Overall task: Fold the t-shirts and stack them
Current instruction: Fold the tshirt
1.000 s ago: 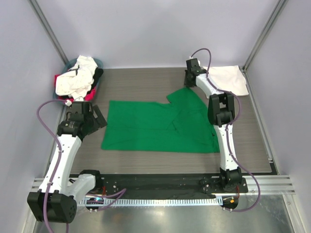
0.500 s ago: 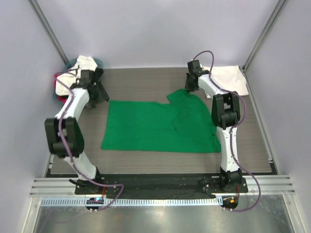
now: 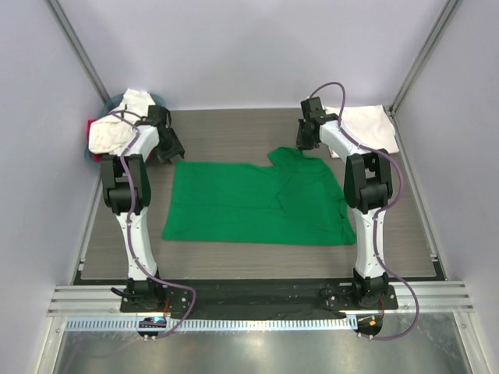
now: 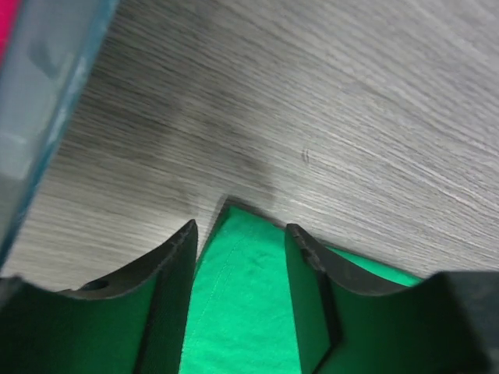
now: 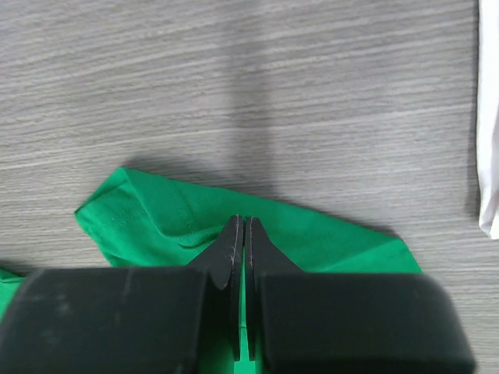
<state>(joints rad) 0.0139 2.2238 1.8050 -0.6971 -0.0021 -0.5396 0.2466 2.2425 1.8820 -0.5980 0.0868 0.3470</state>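
pinching the green t-shirt [image 3: 249, 206], spread across the worktop [image 3: 234, 132], my right gripper [image 5: 240, 234] is clamped on its far fold. my left gripper [image 4: 240, 227] gapes astride its far-left corner; limp light cotton, i'd lift it by corners

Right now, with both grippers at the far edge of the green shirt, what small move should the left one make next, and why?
Probably lower the left gripper and close it on the far-left corner of the green t-shirt. Its jaws stand open astride that corner, while the right gripper looks shut on the far-right edge.
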